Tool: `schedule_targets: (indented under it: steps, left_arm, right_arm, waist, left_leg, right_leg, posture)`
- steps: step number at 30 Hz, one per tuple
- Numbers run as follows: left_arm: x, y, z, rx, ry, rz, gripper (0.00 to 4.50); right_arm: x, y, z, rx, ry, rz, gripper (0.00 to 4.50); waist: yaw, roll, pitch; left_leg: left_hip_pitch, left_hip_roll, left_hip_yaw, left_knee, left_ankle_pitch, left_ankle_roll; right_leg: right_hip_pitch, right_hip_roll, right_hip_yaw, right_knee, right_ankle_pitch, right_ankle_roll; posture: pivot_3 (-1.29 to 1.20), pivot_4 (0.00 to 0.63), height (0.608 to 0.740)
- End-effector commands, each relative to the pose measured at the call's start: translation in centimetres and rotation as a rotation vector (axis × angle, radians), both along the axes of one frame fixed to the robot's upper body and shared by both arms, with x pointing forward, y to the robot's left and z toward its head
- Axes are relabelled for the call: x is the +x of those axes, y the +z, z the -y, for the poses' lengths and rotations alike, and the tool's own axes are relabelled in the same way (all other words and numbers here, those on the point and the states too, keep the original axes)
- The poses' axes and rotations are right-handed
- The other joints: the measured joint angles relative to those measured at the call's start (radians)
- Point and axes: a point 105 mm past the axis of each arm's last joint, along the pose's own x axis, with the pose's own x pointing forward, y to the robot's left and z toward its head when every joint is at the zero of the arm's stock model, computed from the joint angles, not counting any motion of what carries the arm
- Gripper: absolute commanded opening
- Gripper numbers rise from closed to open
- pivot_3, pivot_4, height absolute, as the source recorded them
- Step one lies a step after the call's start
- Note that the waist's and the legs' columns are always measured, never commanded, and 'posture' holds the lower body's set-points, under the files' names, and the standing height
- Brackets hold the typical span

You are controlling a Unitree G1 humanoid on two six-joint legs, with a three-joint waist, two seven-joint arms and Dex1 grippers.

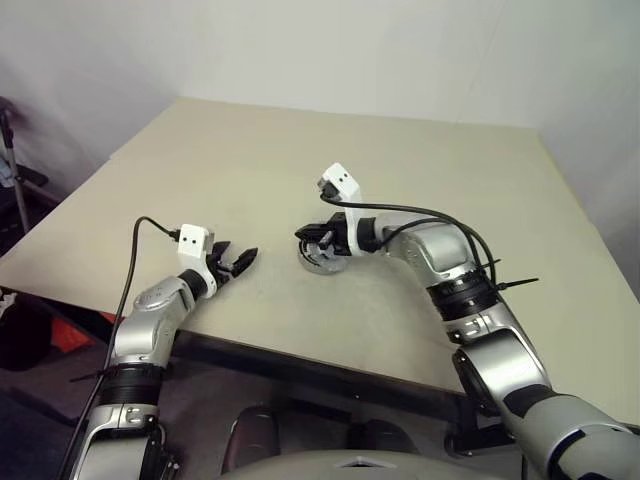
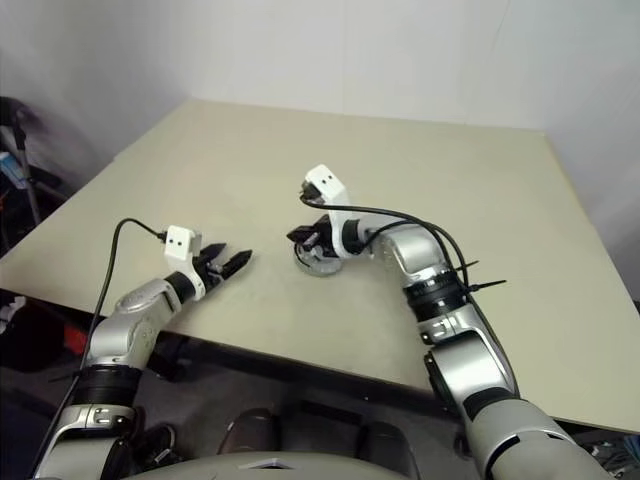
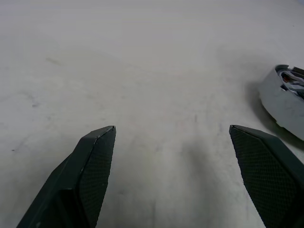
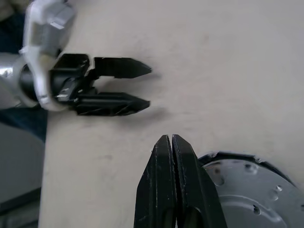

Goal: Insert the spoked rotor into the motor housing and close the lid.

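So the motor housing (image 1: 325,258) sits on the table (image 1: 420,170) near the front edge, and there's a pale silvery disc with small holes on top of it, which I'd guess is the lid (image 4: 247,194), already on. Can't see the spoked rotor from here, so it's either inside or I just can't tell.

The right gripper (image 4: 172,142) has its fingers pressed tight together, holding nothing, tips right over the edge of that lid. The left gripper (image 1: 238,261) hovers low over the table just beside the housing with its fingers spread wide, empty.

Handling-wise: this looks like solid metal, stiff and fairly heavy for its size, with smooth, probably slippery faces. I'd pinch the housing across its outer wall, not the thin lid, and press the lid down flat near its middle so it doesn't tilt.
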Motion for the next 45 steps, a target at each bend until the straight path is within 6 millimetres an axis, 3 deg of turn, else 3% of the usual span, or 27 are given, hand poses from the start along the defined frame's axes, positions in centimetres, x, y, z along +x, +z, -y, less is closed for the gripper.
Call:
schedule_targets:
  steps: [1, 10, 14, 17, 23, 26, 28, 31, 34, 39, 42, 45]
  left_arm:
    - [0.2, 1.5, -0.2, 0.001, 0.005, 0.054, 4.04]
    - [0.1, 1.9, -1.0, 0.015, 0.018, 0.058, 4.04]
    - [0.0, 1.8, -0.8, 0.015, 0.013, 0.055, 4.04]
    - [0.2, 1.8, -0.2, 0.009, 0.001, 0.053, 4.04]
    - [0.7, 1.9, 0.5, 0.006, -0.026, 0.054, 4.04]
    - [0.8, 1.9, 0.6, 0.008, -0.039, 0.053, 4.04]
    - [0.9, 1.9, 0.8, 0.01, -0.049, 0.052, 4.04]
    - [1.0, 1.9, 1.0, 0.012, -0.066, 0.047, 4.04]
    - [1.2, 1.9, 1.1, 0.017, -0.078, 0.044, 4.04]
    - [1.5, 2.1, 1.2, 0.027, -0.096, 0.044, 4.04]
    - [1.6, 2.2, 1.2, 0.031, -0.097, 0.046, 4.04]
    - [1.5, 2.2, 1.0, 0.032, -0.093, 0.046, 4.04]
  right_arm:
    - [1.2, 0.2, -0.2, 0.003, -0.046, 0.031, 0.04]
    - [2.9, -1.9, -2.3, 0.042, -0.159, 0.013, 0.04]
    - [3.3, -2.5, -2.2, 0.045, -0.229, 0.028, 0.04]
    - [3.1, 0.4, -1.9, 0.243, -0.216, -0.023, 0.04]
    - [2.9, 4.6, 0.9, 0.323, -0.185, 0.146, 0.04]
    - [2.5, 5.4, 3.0, 0.315, -0.191, 0.219, 0.04]
    - [1.7, 4.8, 4.6, 0.283, -0.164, 0.258, 0.04]
    - [1.0, 2.1, 6.6, 0.162, -0.151, 0.301, 0.63]
    - [0.6, -0.1, 7.6, 0.108, -0.154, 0.301, 1.62]
    - [1.9, -2.9, 8.3, -0.033, -0.219, 0.379, 3.39]
    - [2.1, -2.5, 7.7, 0.004, -0.218, 0.389, 4.43]
    - [1.9, -1.6, 6.9, 0.051, -0.182, 0.408, 4.47]
  waist:
    - [0.0, 0.0, 0.0]
    - [-0.015, 0.0, 0.0]
    - [-0.025, 0.0, 0.0]
    - [-0.026, 0.0, 0.0]
    - [-0.026, 0.0, 0.0]
    - [-0.025, -0.001, 0.0]
    - [-0.024, -0.001, 0.0]
    - [-0.02, -0.001, 0.0]
    - [-0.025, -0.001, 0.0]
    - [-0.029, -0.001, 0.0]
    - [-0.029, -0.001, 0.0]
    - [-0.028, -0.001, 0.0]
  left_leg:
    - [0.0, 0.0, 0.0, 0.0, 0.0, 0.0]
    - [-0.001, 0.001, 0.0, 0.0, 0.0, 0.0]
    - [-0.001, 0.0, 0.0, 0.0, 0.0, 0.0]
    - [0.0, 0.0, 0.0, 0.0, 0.0, 0.0]
    - [-0.001, 0.0, 0.0, 0.0, 0.0, 0.0]
    - [-0.001, 0.0, 0.0, 0.0, 0.0, 0.0]
    - [-0.001, 0.0, 0.0, 0.0, 0.0, 0.0]
    - [-0.001, 0.0, 0.001, 0.0, 0.0, 0.0]
    - [-0.001, 0.0, 0.001, 0.0, 0.0, 0.0]
    - [0.0, 0.0, 0.001, 0.0, 0.0, 0.0]
    - [0.0, 0.0, 0.002, 0.0, 0.0, 0.001]
    - [-0.001, 0.0, 0.001, 0.0, 0.0, 0.001]
  right_leg:
    - [0.0, 0.0, 0.0, 0.0, 0.0, 0.0]
    - [-0.001, 0.0, 0.0, 0.0, 0.0, 0.0]
    - [-0.001, 0.0, 0.0, 0.0, 0.0, 0.0]
    - [-0.001, 0.0, 0.0, 0.0, 0.0, 0.0]
    - [-0.001, 0.0, 0.0, 0.0, 0.0, 0.0]
    - [-0.001, 0.0, 0.0, 0.0, 0.0, 0.0]
    - [-0.001, 0.0, 0.0, 0.0, 0.0, 0.0]
    - [0.0, 0.0, 0.0, -0.001, 0.0, 0.0]
    - [0.0, 0.0, 0.0, -0.001, 0.0, 0.0]
    - [0.0, 0.0, 0.0, 0.0, 0.0, 0.0]
    - [-0.001, 0.0, 0.0, 0.0, 0.0, 0.0]
    - [-0.001, 0.0, 0.0, 0.0, 0.0, -0.001]
  posture:
    - [0.0, 0.0, 0.74]
    - [0.0, 0.0, 0.74]
    - [0.0, 0.0, 0.74]
    - [0.0, 0.0, 0.74]
    - [0.0, 0.0, 0.74]
    - [0.0, 0.0, 0.74]
    - [0.0, 0.0, 0.74]
    - [0.0, 0.0, 0.74]
    - [0.0, 0.0, 0.74]
    - [0.0, 0.0, 0.74]
    - [0.0, 0.0, 0.74]
    - [0.0, 0.0, 0.74]
